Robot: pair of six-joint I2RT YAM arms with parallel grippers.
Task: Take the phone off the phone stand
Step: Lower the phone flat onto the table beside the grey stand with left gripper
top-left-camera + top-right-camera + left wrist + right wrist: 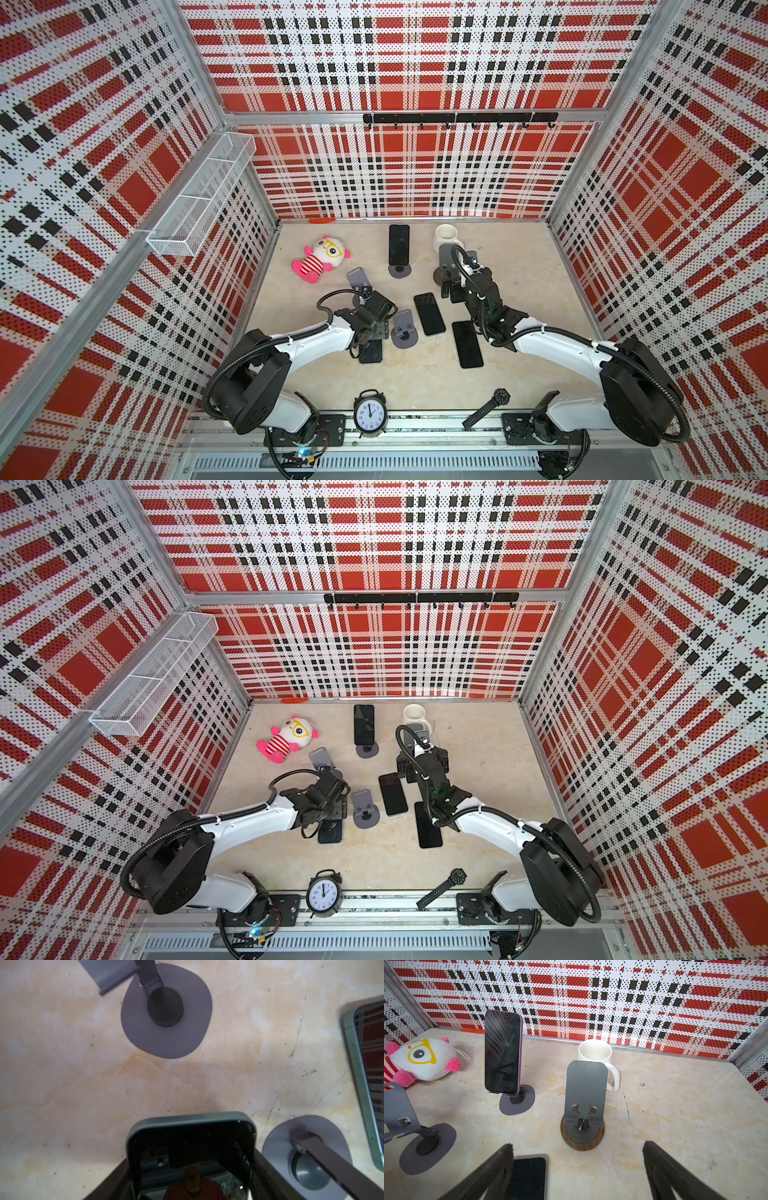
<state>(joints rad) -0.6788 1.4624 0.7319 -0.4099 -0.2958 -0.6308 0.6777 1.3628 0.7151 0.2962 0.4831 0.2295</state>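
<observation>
Over marbled tabletop (540, 270), the left gripper (191, 1172) pinches a phone (191, 1145), seemingly stiff, slick and breakable, across its long edges; the right gripper (577, 1147) gapes empty.

- In both top views the light is bright and even and comes from above; the arms give only soft shadows on the table (415, 374).
- The wall rail (205, 83) leans and bends toward the frame edges, a wide-lens distortion.
- The left wrist view is dimmer and warm; the phone (191, 1147) is close, dark and soft.
- The right wrist view is sharp at the centre; the gripper fingers (660, 1167) are blurred, glare sits on the back wall (600, 1034) behind the mug (593, 1051), and the standing phone (501, 1051) mirrors the plaid.
</observation>
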